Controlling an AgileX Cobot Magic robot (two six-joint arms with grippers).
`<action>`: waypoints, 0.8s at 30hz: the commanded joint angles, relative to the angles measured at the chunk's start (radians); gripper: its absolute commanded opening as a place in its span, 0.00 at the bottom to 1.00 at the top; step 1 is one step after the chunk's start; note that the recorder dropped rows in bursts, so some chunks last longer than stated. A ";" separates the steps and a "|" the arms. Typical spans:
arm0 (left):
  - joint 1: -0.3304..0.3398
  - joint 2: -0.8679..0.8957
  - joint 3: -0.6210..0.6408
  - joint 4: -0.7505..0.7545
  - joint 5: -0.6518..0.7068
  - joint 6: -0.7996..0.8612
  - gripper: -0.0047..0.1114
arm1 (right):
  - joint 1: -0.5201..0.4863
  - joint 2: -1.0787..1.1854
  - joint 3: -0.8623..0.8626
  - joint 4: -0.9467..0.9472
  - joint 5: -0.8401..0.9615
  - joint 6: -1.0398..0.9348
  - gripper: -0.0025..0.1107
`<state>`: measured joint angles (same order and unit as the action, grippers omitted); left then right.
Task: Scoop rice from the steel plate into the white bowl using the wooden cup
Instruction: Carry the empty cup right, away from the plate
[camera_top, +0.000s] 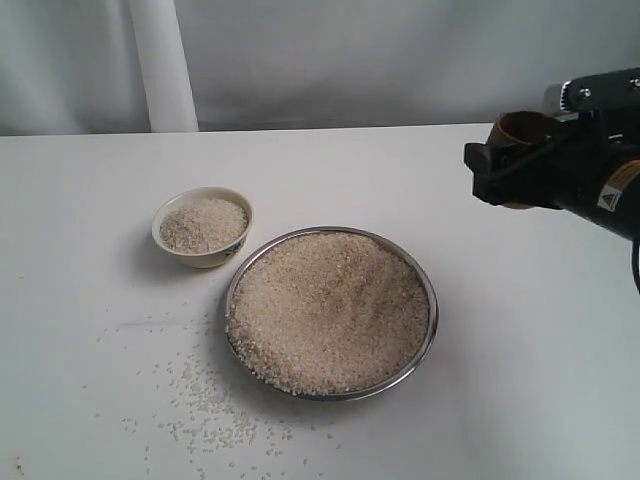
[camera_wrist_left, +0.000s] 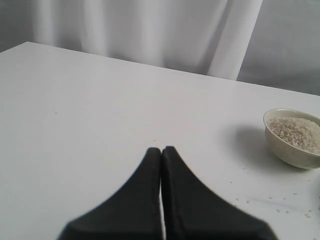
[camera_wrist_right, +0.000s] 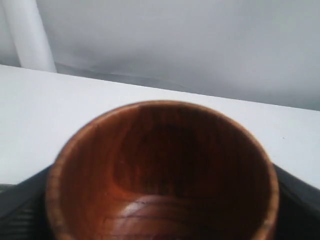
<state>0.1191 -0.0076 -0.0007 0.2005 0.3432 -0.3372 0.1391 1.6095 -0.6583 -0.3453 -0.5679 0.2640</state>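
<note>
Well apart from the steel plate (camera_top: 433, 312), wooden cup (camera_top: 522, 127) in right pincer (camera_top: 506, 170).

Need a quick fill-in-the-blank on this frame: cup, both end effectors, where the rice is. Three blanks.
1. The wooden cup, clamped in the right end effector, is ____ inside.
2. The left end effector is ____, holding nothing.
3. Rice fills the steel plate and the white bowl, and loose grains lie on the ____.
Missing words: empty; shut; table.
</note>
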 joint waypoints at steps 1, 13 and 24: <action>-0.001 0.008 0.001 -0.004 -0.006 -0.002 0.04 | -0.013 0.095 0.013 0.074 -0.097 -0.096 0.02; -0.001 0.008 0.001 -0.004 -0.006 -0.002 0.04 | -0.013 0.351 0.013 0.227 -0.323 -0.203 0.02; -0.001 0.008 0.001 -0.004 -0.006 -0.002 0.04 | -0.013 0.446 0.010 0.257 -0.355 -0.282 0.02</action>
<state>0.1191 -0.0076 -0.0007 0.2005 0.3432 -0.3372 0.1301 2.0430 -0.6493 -0.0952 -0.8899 0.0115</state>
